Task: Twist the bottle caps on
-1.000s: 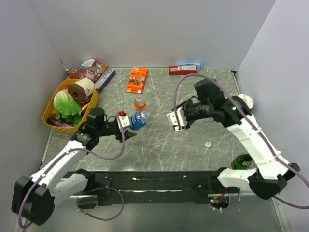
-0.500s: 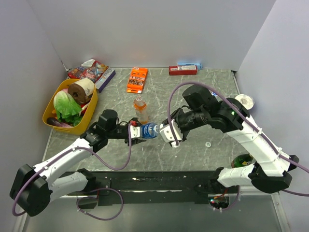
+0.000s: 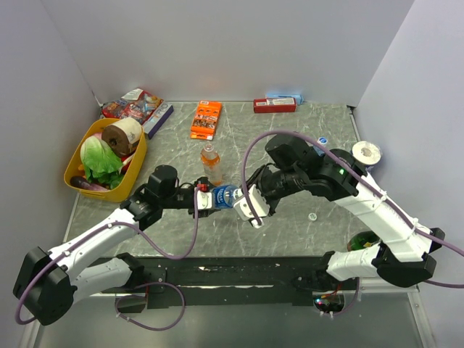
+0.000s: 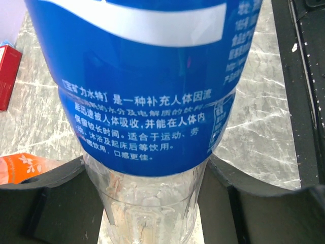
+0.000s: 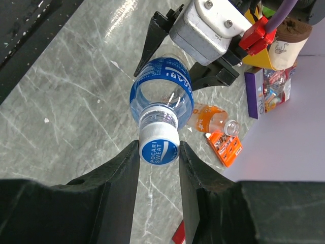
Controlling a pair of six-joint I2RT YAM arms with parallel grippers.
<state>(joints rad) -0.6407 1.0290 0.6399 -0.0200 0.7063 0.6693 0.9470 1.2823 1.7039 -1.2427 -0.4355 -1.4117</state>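
Note:
A clear bottle with a blue label (image 3: 223, 195) is held on its side above the table. My left gripper (image 3: 209, 197) is shut on its lower body, and its dark fingers (image 4: 51, 203) press both sides of the bottle (image 4: 147, 76). A white-rimmed blue cap (image 5: 159, 147) sits on the bottle's neck, and my right gripper (image 5: 159, 152) is shut on that cap. The right gripper (image 3: 239, 199) faces the left one. An uncapped bottle with an orange label (image 3: 210, 161) stands just behind them. A whitish cap (image 3: 312, 216) lies on the table to the right.
A yellow basket (image 3: 76, 156) with lettuce and a paper roll stands at the left. A flat orange box (image 3: 206, 119), snack packs (image 3: 138, 107) and a red box (image 3: 274, 105) lie along the back. A tape roll (image 3: 366, 152) and a small blue piece (image 3: 322, 141) sit at the right.
My left arm carried the blue-label bottle right and toward the near edge. My right gripper swung left with the cap until it met the bottle's neck.

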